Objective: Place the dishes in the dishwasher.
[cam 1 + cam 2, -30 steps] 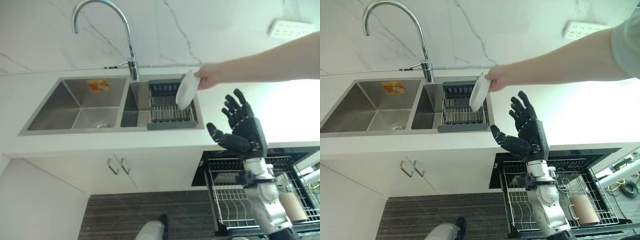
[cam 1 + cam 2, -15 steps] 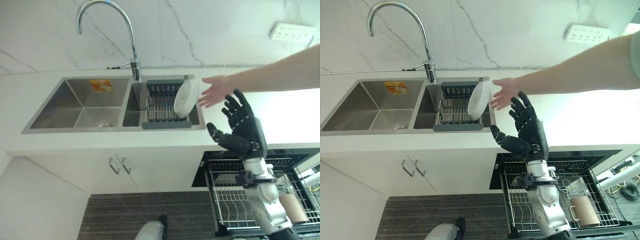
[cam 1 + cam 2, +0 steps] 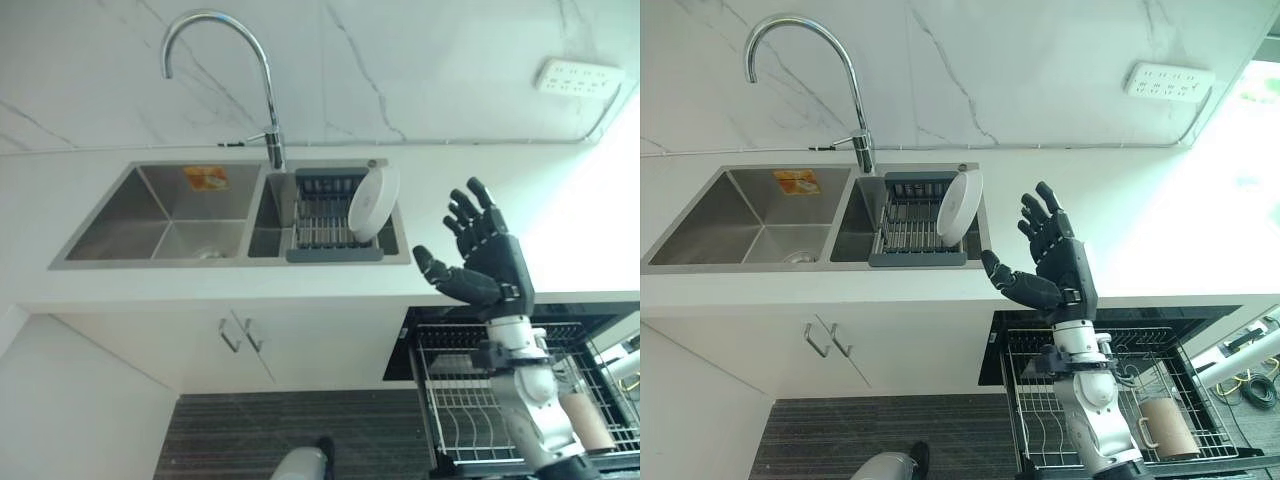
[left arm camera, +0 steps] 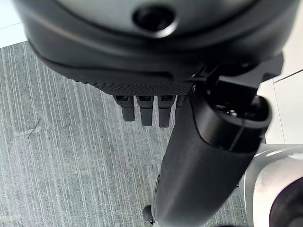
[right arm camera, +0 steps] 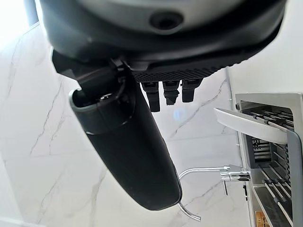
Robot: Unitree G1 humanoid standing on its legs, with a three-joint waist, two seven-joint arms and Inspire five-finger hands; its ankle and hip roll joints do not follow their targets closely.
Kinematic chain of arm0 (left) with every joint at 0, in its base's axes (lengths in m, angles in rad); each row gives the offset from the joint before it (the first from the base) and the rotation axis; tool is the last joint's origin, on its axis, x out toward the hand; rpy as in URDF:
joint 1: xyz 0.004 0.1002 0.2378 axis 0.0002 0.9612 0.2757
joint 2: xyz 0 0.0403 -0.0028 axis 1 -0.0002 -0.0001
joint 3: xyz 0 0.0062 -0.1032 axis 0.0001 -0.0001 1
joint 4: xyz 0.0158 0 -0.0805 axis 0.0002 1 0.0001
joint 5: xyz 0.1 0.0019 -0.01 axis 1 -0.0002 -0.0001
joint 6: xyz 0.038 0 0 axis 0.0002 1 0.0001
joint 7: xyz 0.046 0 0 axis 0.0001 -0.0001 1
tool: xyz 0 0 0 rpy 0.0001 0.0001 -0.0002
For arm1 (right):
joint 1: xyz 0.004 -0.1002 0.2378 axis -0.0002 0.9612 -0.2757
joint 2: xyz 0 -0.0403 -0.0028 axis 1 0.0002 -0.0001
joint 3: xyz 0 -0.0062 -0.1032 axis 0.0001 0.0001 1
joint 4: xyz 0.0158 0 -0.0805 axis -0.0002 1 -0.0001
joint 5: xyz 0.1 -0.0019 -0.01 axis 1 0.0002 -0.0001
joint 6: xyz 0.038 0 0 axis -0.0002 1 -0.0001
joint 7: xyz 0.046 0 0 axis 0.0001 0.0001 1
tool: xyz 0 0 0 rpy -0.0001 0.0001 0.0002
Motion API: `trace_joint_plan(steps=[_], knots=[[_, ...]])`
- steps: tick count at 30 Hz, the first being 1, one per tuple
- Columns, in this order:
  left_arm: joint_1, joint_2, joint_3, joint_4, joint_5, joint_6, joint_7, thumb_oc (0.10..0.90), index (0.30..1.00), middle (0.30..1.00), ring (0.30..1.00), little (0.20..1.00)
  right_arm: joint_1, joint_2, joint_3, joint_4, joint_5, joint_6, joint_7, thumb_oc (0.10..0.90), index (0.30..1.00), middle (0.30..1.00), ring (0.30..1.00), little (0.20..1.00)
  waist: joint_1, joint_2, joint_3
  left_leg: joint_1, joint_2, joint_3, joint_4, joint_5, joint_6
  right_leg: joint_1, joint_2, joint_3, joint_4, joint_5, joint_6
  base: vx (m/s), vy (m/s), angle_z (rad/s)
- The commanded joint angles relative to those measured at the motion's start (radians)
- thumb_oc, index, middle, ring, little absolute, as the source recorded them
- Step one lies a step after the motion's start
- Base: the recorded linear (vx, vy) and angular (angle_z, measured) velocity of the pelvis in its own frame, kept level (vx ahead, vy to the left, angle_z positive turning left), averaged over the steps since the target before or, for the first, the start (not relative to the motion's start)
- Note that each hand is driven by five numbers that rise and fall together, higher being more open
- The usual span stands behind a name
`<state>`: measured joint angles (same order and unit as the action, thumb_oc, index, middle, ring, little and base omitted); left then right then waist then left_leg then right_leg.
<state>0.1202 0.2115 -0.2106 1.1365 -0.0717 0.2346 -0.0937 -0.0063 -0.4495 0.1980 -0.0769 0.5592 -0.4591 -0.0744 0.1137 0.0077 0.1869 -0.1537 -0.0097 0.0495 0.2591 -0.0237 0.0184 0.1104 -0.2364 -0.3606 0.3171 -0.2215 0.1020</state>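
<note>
A white marble wall (image 3: 420, 60) rises behind a white desk (image 3: 520, 190) that holds a steel double sink (image 3: 170, 215) with a tall curved tap (image 3: 262, 80). A white power strip (image 3: 1167, 81) is fixed to the wall at the right.

Below the desk at the right, the dishwasher (image 3: 1110, 400) has its wire basket pulled out, with a tan cylinder (image 3: 1167, 421) lying in it. White cupboard doors with metal handles (image 3: 235, 335) sit under the sink.

In the right basin rests a grey draining rack (image 3: 332, 222). A plate (image 3: 373, 202), round, plain white and glossy, stands on edge at the rack's right end, leaning against the basin's rim.

An orange sticker (image 3: 205, 178) is stuck on the back wall of the left basin; its writing is too small to read.

The right hand (image 3: 482, 262) is raised above the dishwasher, just right of the plate and apart from it, fingers spread wide and holding nothing. The left hand (image 4: 147, 101) hangs over the striped floor (image 4: 71, 165), fingers straight and loose, holding nothing.

A second ago a person's arm reached in from the right and held the plate over the rack; the arm has since gone and the plate stands alone.
</note>
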Motion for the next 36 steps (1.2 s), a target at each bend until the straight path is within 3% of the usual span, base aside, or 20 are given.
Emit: trace_joint_plan(steps=[1,6,19,30,36], knots=[[-0.002,-0.043,-0.049,0.009,0.012,0.009,-0.007,0.8,0.9,0.9,0.9,0.9,-0.1,-0.006,-0.025,-0.027,0.043,-0.086,-0.008,0.8,0.9,0.9,0.9,0.9,0.007,0.014,-0.029,0.098,0.077,0.016,0.041,-0.218,-0.08,-0.075,0.031,0.064,-0.017,-0.028,0.005,0.05,0.005,0.02],[0.006,-0.039,-0.081,0.006,0.072,-0.019,0.015,0.8,0.9,0.9,0.9,0.9,-0.132,0.027,-0.02,0.026,0.093,-0.125,-0.056,0.8,0.9,0.9,0.9,0.9,0.019,0.014,-0.032,0.1,0.078,0.014,0.041,-0.216,-0.082,-0.071,0.028,0.058,-0.017,-0.026,0.007,0.09,0.001,0.02],[0.005,-0.013,-0.179,-0.009,0.178,-0.017,0.011,0.8,0.9,0.9,0.9,0.9,-0.285,0.0,-0.063,0.083,-0.014,-0.117,-0.237,0.8,0.9,0.9,0.9,0.9,0.03,0.016,-0.004,0.092,0.085,0.006,0.041,-0.209,-0.087,-0.096,0.023,0.082,-0.017,-0.012,0.015,0.05,-0.026,-0.02],[-0.005,0.012,-0.165,0.025,0.219,-0.033,-0.004,0.8,0.9,0.9,0.9,0.9,-0.397,-0.034,-0.136,0.167,0.115,-0.037,-0.212,0.8,0.9,0.9,0.9,0.9,0.024,0.007,-0.007,0.096,0.074,-0.011,0.041,-0.205,-0.085,-0.107,0.024,0.101,-0.017,0.002,0.015,0.03,-0.034,-0.09],[-0.025,0.036,-0.187,0.047,0.234,-0.038,-0.026,0.8,0.9,0.9,0.9,0.9,-0.544,-0.065,-0.154,0.259,0.185,0.045,-0.203,0.8,0.9,0.9,0.9,0.9,0.038,0.007,-0.003,0.104,0.067,-0.031,0.041,-0.205,-0.087,-0.1,0.024,0.101,-0.017,0.003,0.016,0.04,-0.022,-0.01]])
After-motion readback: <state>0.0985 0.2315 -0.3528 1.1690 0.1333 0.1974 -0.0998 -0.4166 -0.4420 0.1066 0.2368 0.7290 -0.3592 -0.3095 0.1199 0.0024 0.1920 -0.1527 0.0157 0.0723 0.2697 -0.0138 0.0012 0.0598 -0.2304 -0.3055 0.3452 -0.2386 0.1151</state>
